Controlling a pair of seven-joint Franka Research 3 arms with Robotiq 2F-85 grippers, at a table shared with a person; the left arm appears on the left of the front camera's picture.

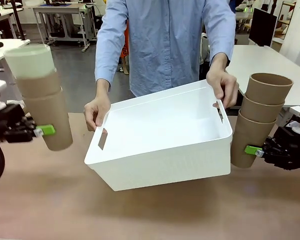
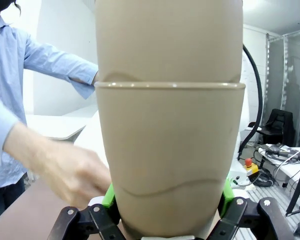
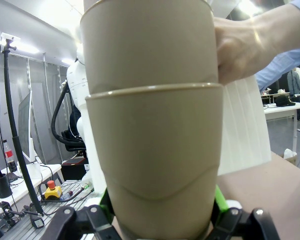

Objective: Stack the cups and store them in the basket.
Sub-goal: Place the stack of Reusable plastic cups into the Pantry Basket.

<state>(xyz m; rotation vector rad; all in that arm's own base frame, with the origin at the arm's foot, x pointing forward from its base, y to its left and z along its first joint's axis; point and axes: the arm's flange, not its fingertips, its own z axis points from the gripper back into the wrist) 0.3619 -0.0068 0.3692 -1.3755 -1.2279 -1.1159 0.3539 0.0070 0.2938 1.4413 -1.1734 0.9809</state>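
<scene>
Fingers (image 1: pixel 46 130) of the left gripper (image 1: pixel 53 131) clamped a mint-topped cup stack (image 1: pixel 40 95); the right gripper (image 1: pixel 246 150) clamped three tan cups (image 1: pixel 262 112). Between them, a person (image 1: pixel 165 45) held the basket (image 1: pixel 160 145) tilted.

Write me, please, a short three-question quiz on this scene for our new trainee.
1. True or false: the basket rests flat on the table.
2. Fill in: the right stack, held by the right gripper, has ___ cups.
3. What holds the mint green cup? A) the left gripper B) the right gripper C) the person

Key:
1. False: the person's hands hold it tilted.
2. Three.
3. A: it tops the left stack.
</scene>
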